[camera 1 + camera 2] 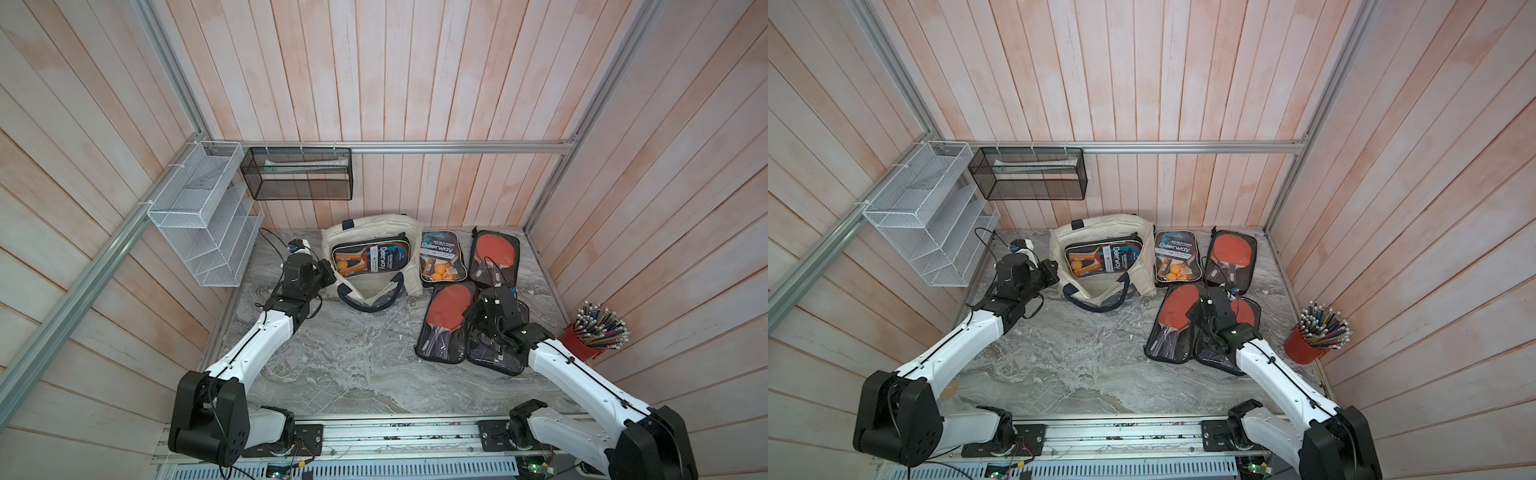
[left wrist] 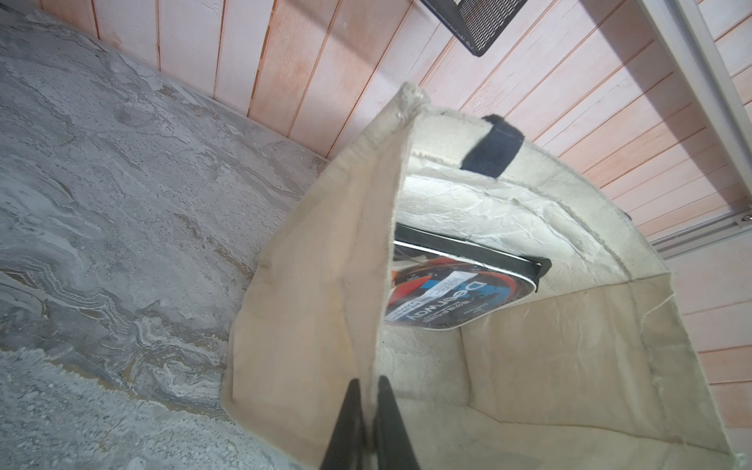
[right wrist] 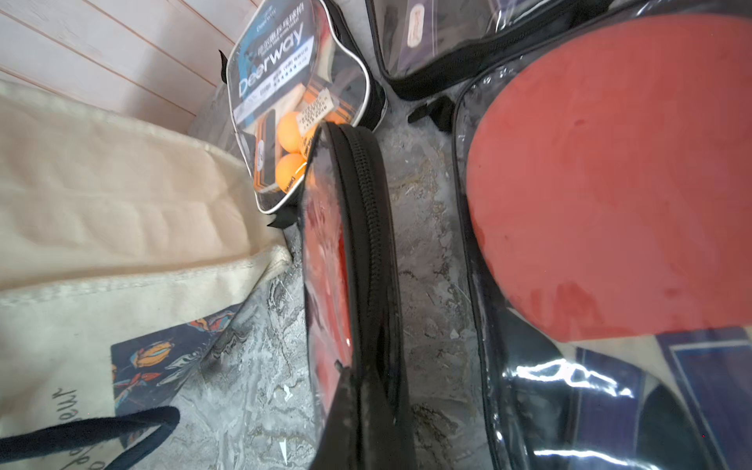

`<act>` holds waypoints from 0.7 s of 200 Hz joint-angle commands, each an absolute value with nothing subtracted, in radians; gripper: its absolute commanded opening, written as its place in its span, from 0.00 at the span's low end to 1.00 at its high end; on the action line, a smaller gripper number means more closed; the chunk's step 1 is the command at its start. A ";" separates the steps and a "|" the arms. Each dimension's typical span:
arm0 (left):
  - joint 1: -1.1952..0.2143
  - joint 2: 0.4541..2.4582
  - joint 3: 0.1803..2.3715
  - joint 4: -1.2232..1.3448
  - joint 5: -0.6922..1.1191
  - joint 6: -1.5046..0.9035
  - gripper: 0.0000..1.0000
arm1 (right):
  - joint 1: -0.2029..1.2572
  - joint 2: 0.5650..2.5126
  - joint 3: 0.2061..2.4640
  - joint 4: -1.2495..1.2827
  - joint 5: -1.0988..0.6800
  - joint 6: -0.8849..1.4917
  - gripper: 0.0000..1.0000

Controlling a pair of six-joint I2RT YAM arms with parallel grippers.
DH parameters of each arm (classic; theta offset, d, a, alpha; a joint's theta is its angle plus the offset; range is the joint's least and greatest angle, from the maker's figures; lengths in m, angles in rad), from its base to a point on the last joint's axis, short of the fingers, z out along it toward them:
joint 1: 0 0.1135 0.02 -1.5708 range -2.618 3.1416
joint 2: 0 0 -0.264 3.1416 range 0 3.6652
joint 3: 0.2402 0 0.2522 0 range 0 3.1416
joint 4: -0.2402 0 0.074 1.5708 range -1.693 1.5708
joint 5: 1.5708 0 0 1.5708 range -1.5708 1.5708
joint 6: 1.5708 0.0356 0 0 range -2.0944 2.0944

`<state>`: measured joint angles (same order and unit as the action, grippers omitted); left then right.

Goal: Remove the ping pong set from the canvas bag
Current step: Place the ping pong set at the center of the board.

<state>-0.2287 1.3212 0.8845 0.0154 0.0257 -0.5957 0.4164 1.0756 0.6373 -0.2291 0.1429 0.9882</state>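
The cream canvas bag [image 1: 409,266] with navy handles sat gaping open at the back of the counter [image 1: 353,353]. Inside lay the ping pong set [image 1: 370,257], a clear-fronted black Deerway case holding paddles and orange balls.

Open bag [image 1: 409,266] mouth; cases [image 1: 446,320] rt.
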 commanded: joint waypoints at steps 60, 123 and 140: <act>-0.233 1.323 0.884 0.023 0.019 -0.595 0.00 | 0.342 1.176 0.616 -0.082 0.062 0.939 0.31; -0.238 1.327 0.881 0.031 0.018 -0.600 0.00 | 0.438 1.113 0.795 -0.122 0.185 0.657 0.98; -0.240 1.326 0.880 0.031 0.017 -0.601 0.00 | 0.512 1.145 0.906 -0.122 0.229 0.532 0.98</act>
<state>-0.2325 1.3212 0.8845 0.0154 0.0254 -0.5961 0.4263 1.1278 0.7620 -0.1406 0.1471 0.7498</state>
